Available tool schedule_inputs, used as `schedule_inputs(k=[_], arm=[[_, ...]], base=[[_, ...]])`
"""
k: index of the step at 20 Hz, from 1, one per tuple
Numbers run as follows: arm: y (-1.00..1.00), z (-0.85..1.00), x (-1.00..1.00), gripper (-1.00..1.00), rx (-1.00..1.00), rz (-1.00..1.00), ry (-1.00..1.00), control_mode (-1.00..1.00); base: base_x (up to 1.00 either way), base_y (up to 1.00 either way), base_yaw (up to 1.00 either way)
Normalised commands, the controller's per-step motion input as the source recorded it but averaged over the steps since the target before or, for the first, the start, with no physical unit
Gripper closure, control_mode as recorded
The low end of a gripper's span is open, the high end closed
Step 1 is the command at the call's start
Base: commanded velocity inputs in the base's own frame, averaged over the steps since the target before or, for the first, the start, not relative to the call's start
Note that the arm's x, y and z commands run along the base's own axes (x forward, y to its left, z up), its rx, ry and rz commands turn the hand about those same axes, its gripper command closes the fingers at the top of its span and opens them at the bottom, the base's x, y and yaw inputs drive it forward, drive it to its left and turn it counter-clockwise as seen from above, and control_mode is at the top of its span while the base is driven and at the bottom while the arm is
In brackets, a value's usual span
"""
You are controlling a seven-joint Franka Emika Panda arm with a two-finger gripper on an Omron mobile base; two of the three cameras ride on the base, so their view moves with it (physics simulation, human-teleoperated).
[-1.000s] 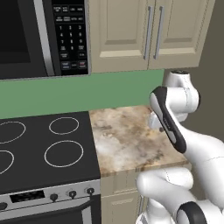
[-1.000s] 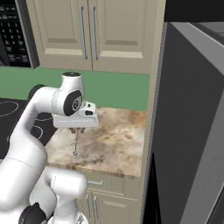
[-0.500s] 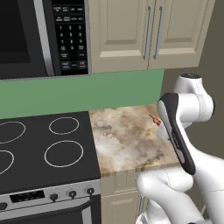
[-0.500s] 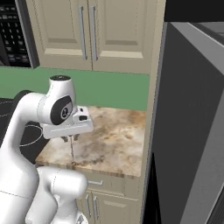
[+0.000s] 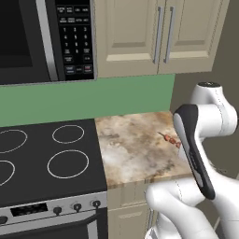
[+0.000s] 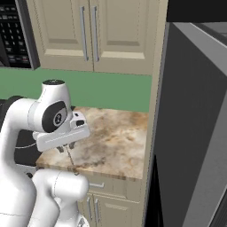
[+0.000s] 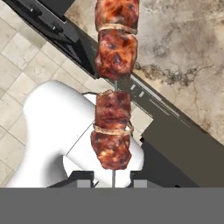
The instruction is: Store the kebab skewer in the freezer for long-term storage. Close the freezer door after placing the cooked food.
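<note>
fingers (image 7: 113, 183) clamped the kebab skewer (image 7: 113, 87) by its stick end | skewer hung over the counter (image 5: 135, 144) edge | thin-stick grip looked sketchy, a fast swing toward the freezer could've dropped it

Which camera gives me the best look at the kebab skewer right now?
The hand view: the kebab skewer runs up its middle, meat chunks large and sharp, stick ending between the pincer tips. The left base view shows it small beside the arm; the right base view shows a thin stick under the hand.
</note>
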Motion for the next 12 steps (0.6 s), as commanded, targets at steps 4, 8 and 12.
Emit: schedule_inputs(k=[4,8,12], arm=[[0.00,0.00,-0.27,1.00,0.00,0.14,0.01,-1.00],[0.00,0.00,0.00,1.00,0.00,0.00,0.00,-1.00],[0.00,0.00,0.00,1.00,0.00,0.00,0.00,-1.00]], base=[[0.00,0.00,0.00],[0.00,0.00,0.00],[0.00,0.00,0.00]])
